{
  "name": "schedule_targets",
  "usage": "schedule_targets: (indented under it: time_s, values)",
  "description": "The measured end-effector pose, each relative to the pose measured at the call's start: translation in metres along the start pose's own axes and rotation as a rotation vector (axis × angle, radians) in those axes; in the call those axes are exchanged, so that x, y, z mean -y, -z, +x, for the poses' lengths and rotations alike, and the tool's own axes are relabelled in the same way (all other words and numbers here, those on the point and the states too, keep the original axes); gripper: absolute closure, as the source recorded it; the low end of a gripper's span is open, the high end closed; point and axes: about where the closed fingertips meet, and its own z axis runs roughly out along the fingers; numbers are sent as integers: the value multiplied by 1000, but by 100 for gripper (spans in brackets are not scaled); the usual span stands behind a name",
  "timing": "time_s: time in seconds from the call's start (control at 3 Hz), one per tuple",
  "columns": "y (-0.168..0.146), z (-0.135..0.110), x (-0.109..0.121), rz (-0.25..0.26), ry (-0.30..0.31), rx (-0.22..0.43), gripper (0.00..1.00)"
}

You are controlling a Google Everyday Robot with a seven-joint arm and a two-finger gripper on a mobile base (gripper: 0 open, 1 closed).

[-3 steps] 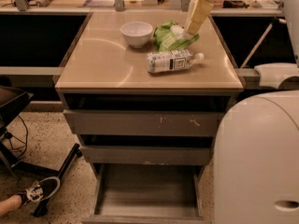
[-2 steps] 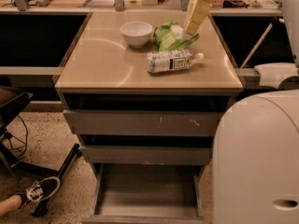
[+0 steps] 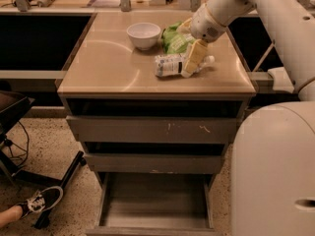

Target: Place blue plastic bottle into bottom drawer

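Reaching in from the rear right corner of the table (image 3: 108, 68), the arm (image 3: 231, 4) brings the gripper (image 3: 189, 69) down over the table top, on the right half, between the centre and the front edge. The gripper is tilted, its tip pointing toward the front edge.

The blue plastic bottle (image 3: 170, 65) lies on its side at the same spot, its long axis roughly parallel to the front edge and its white cap toward the right edge. The gripper crosses in front of the bottle between the label and the cap. The labelled body projects from the gripper toward the left edge, and the cap projects toward the right edge. Gripper and bottle overlap in the view; whether they touch cannot be told. The jaws are apart, not closed on the bottle.

A white bowl (image 3: 143, 35) stands near the middle of the rear edge. A green snack bag (image 3: 173, 39) lies just beside it on the right, behind the bottle.

Below the front edge, two shallower drawers (image 3: 152, 129) are slightly pulled out. The bottom drawer (image 3: 155, 208) is pulled out far, with its grey floor exposed. The bottle is well apart from it, on the table top.
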Motion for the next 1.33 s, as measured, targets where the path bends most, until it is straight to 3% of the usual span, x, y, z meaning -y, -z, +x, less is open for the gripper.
schedule_targets:
  time_s: [0.33,1.0,1.33]
  values:
    - [0,0,0,0,0,0,0]
    - [-40,16,6,-85,-39,-22,0]
    - [-56,18,5,-97,-43,-3,0]
